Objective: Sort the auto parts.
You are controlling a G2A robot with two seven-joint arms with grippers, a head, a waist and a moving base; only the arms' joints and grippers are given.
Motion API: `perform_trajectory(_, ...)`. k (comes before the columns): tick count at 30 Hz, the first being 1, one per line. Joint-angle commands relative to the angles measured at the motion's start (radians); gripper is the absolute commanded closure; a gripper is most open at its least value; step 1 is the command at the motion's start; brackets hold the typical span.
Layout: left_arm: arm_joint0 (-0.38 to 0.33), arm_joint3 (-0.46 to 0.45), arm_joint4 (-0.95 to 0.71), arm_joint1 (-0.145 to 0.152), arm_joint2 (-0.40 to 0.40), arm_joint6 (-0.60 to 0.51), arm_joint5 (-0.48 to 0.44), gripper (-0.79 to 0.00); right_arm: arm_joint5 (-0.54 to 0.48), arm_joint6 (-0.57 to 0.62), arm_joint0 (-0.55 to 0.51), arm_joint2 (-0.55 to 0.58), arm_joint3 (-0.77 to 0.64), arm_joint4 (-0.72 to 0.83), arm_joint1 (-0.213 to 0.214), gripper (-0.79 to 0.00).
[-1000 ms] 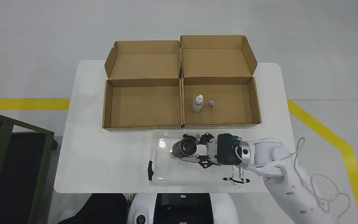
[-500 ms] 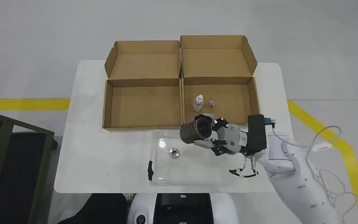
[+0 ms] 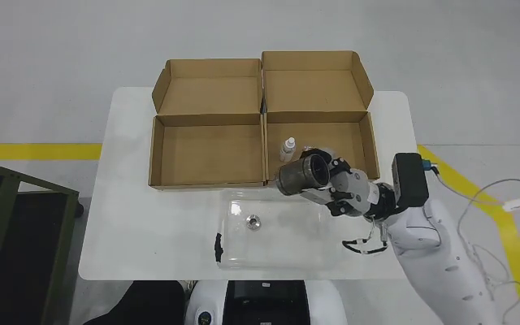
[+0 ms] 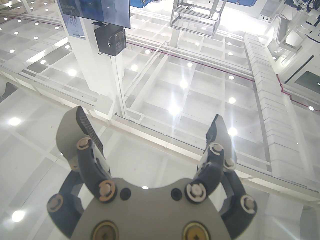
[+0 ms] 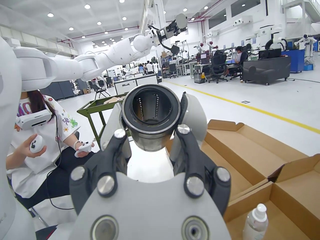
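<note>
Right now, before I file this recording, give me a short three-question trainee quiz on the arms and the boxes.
1. True or false: the right gripper is shut on a linear bearing.
2. Where does the small white bottle stand? A) left cardboard box B) right cardboard box C) clear tray
3. Fill in: the fingers of the left gripper, which is raised toward the ceiling, are ____.

Key: 1 true; 2 B; 3 open.
</note>
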Motion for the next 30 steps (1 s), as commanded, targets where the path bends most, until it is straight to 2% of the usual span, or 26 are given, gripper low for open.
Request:
perform_trajectory(1, 0.0, 0.0, 0.0, 0.0, 0.0, 0.0, 0.0, -0.785, 0.001, 0.003, 0.0, 0.002, 0.0, 0.004, -0.001, 0.0)
perform_trajectory(12, 0.0, 0.0, 0.0, 0.0, 0.0, 0.0, 0.0, -0.785, 0.058, 0.042, 0.019, -0.006, 0.0, -0.064, -0.008, 0.0)
perform_trajectory(30, 0.0, 0.0, 0.0, 0.0, 0.0, 0.0, 0.0, -0.785, 0.214, 0.142, 0.127, -0.149, 0.13, -0.314, -0.039, 0.0)
